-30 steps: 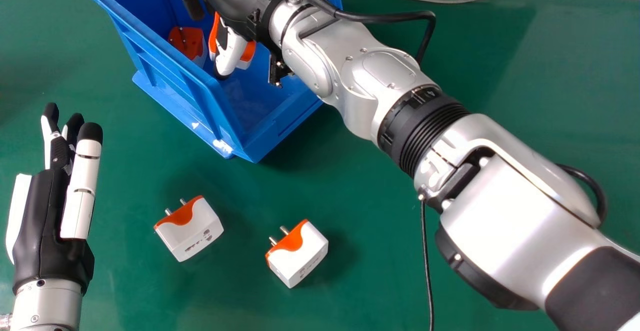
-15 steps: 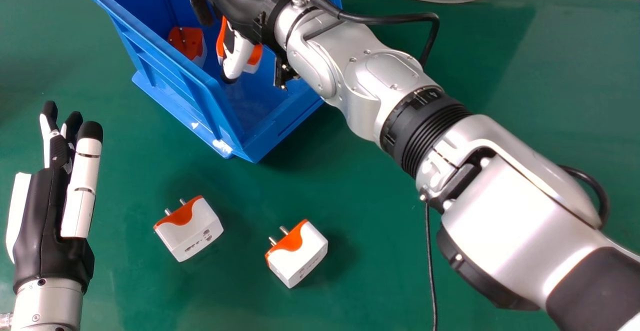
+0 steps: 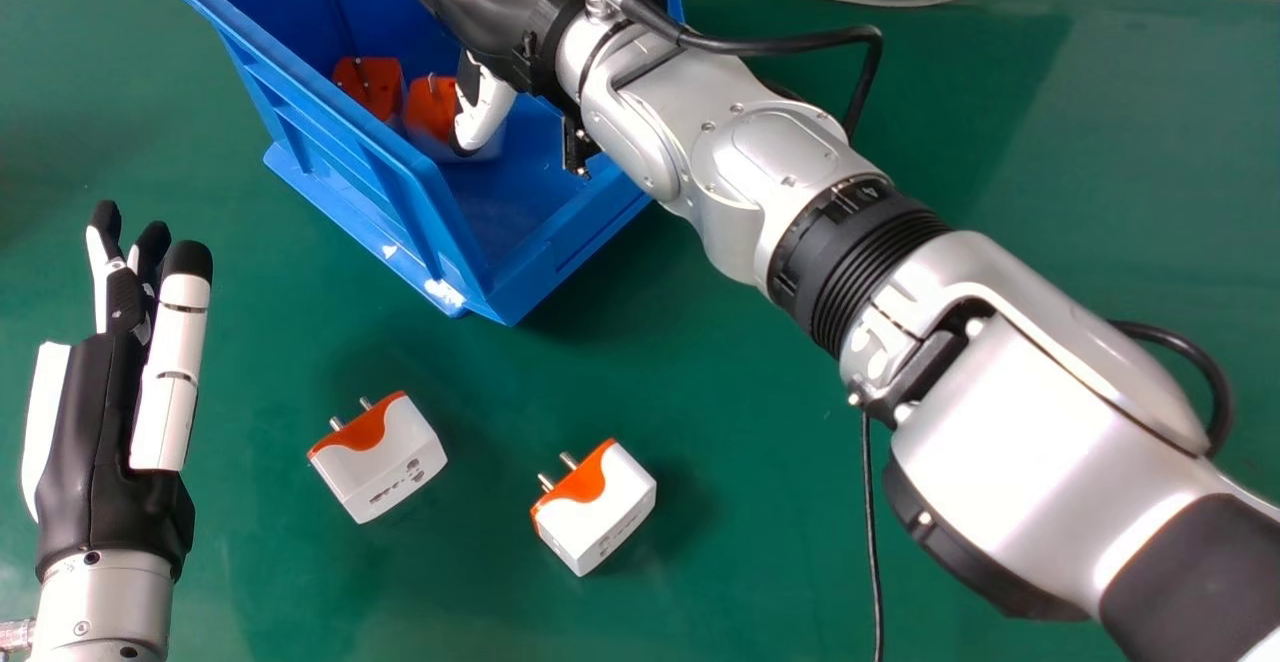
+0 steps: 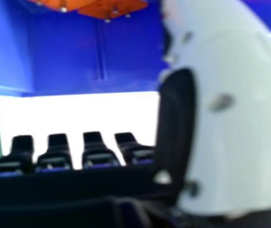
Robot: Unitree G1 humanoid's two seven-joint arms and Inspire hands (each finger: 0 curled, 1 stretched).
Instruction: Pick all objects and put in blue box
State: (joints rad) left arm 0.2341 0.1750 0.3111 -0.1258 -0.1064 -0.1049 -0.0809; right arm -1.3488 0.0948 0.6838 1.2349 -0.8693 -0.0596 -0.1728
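A green table (image 3: pixel 720 582) stretches beneath both of the robot's hands. The robot's silver right arm (image 3: pixel 720 147) crosses it diagonally, ending at the right hand (image 3: pixel 490 32), which is over the blue box (image 3: pixel 395 197). The box sits below that hand, its near end coming out toward the robot from under the wrist. In the right hand view, the fingers (image 4: pixel 92 147) are extended and well parted from the thumb; the open grasp has hold of nothing.

To the left of the box and nearer the robot, the left hand (image 3: pixel 95 462) points away from the robot with straight fingers, also gripping nothing.

Two orange-and-white plugs are inside the box. One (image 3: pixel 430 107) is just beside the right thumb, partly hidden behind it; whether they touch is impossible to tell. The other (image 3: pixel 372 87) is farther left of the thumb, next to its companion.

Two more lie on the table, nearer the robot than the right hand. One plug (image 3: pixel 378 457) is to the right of the left hand, well apart from it; another (image 3: pixel 595 507) is farther right still.
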